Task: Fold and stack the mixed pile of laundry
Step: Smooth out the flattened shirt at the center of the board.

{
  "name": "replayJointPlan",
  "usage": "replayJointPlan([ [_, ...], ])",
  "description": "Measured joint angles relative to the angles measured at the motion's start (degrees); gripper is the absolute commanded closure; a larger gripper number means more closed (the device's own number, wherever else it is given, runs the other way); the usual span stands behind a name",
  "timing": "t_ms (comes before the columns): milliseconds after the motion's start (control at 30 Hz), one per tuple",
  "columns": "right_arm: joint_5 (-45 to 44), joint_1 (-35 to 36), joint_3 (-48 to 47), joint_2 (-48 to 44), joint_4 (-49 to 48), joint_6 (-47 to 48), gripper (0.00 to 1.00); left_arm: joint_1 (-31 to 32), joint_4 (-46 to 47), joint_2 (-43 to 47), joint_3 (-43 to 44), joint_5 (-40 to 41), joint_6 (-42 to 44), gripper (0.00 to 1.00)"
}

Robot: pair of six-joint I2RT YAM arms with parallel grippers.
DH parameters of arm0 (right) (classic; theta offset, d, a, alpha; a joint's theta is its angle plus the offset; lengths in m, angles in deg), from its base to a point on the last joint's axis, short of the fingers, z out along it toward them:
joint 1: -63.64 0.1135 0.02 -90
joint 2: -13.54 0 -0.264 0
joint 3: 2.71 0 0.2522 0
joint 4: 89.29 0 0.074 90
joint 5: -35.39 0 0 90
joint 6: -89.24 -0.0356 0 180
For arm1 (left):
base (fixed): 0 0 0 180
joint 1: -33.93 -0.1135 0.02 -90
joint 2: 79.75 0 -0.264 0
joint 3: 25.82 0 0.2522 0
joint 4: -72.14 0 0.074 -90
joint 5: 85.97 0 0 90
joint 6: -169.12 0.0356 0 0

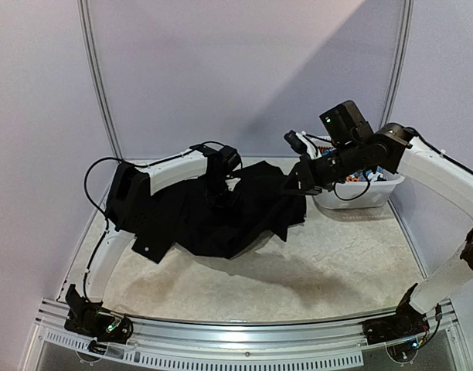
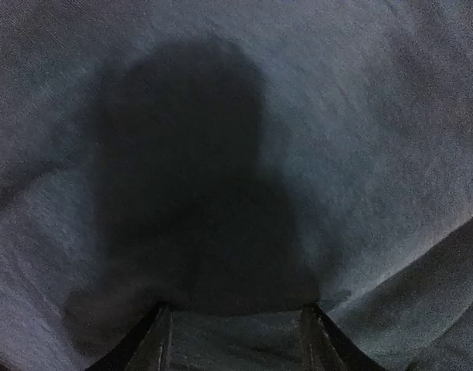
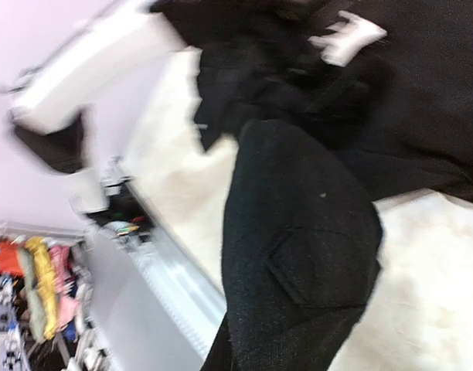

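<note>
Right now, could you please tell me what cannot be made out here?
- Left wrist view: the large black cloth garment fills the frame, hiding the jaw tips of the left gripper.
- Top view: the right arm covers the white plastic basket; contents too small.
- Right wrist view: blurred; the hanging garment hides the jaws of the right gripper.

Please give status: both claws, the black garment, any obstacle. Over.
Right claw shut on black garment, edge raised. Left claw open, down on its middle. White basket just behind right claw, not blocking.
</note>
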Motion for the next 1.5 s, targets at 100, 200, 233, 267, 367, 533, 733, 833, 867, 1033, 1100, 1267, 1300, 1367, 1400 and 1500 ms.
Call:
replayJointPlan([
  [100, 3.98, 1.57, -3.50, -1.46, -0.63, -1.05, 0.97, -0.94, -1.36, -2.49, 4.35, -0.13, -0.04, 0.42],
  [200, 8.79, 2.91, -5.51, -3.58, -4.13, -3.30, 0.97, -1.84, -2.51, -4.85, 8.79, -0.17, -0.20, 0.42],
  [233, 10.58, 3.30, -6.08, -4.13, -5.73, -4.39, 0.96, -2.03, -2.67, -5.20, 9.42, -0.17, -0.22, 0.42],
  [267, 12.02, 3.63, -6.27, -4.57, -7.72, -5.44, 0.93, -2.16, -2.78, -5.49, 9.94, -0.20, -0.35, 0.42],
  [367, 14.51, 4.07, -5.95, -5.44, -12.63, -8.76, 0.54, -2.73, -2.89, -5.57, 10.14, -0.17, -0.48, 0.42],
  [533, 7.19, 3.96, -8.83, -4.72, -7.50, -8.87, 0.40, -3.45, -3.30, -4.94, 9.40, 0.48, -0.61, 0.36],
  [733, -12.94, 3.45, -15.58, -0.26, 6.58, -3.98, 0.12, -4.31, -5.16, 1.29, 5.29, 1.73, -1.14, 0.23],
  [833, -22.36, 1.88, -18.27, 2.01, 12.81, -4.09, 0.06, -4.96, -5.99, 6.43, 4.68, 2.47, -1.25, 0.20],
  [867, -24.90, 0.92, -18.62, 2.58, 14.75, -4.57, 0.02, -5.27, -6.21, 8.33, 4.68, 2.82, -1.29, 0.19],
  [1033, -28.59, -3.85, -16.85, 6.38, 23.69, -6.69, 0.07, -6.62, -8.81, 16.00, 4.31, 4.61, -1.25, 0.23],
  [1100, -27.78, -4.44, -15.02, 9.03, 25.81, -6.60, 0.08, -6.78, -9.44, 18.93, 1.49, 5.42, -0.85, 0.24],
  [1267, -23.06, -4.26, -7.28, 9.99, 24.06, -4.42, 0.12, -6.05, -9.29, 31.58, -20.72, 7.06, -1.01, 0.30],
  [1300, -22.14, -4.24, -6.01, 9.18, 22.45, -3.63, 0.13, -5.92, -9.03, 34.86, -26.40, 7.02, -1.49, 0.32],
  [1367, -20.28, -4.24, -3.58, 6.86, 18.38, -1.29, 0.14, -5.77, -7.93, 40.19, -34.91, 6.69, -3.17, 0.35],
  [1400, -19.65, -4.22, -2.89, 5.95, 16.94, -0.11, 0.14, -5.73, -7.21, 42.49, -38.47, 6.49, -4.20, 0.36],
  [1500, -18.23, -3.93, -2.51, 4.90, 11.72, 4.33, 0.15, -5.66, -3.45, 50.03, -50.80, 4.55, -8.17, 0.38],
])
